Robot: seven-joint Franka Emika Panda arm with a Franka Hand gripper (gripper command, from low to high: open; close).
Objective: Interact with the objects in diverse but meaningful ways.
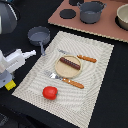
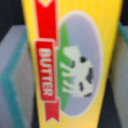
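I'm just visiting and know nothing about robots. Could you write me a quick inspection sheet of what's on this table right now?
Surface: dark table with a striped placemat; tan board behind.
Job's things: sausage on the plate; tomato on the mat; frying pan at its corner; pot on the board; yellow butter packet fills the wrist view.
Clutter: knife, fork, bowl.
Gripper: gripper at the exterior view's left, shut on the packet.
Cables: nothing seen.
Surroundings: dark, indistinct.

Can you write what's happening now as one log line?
tool: shut on butter packet | sausage: on plate | tomato: on mat
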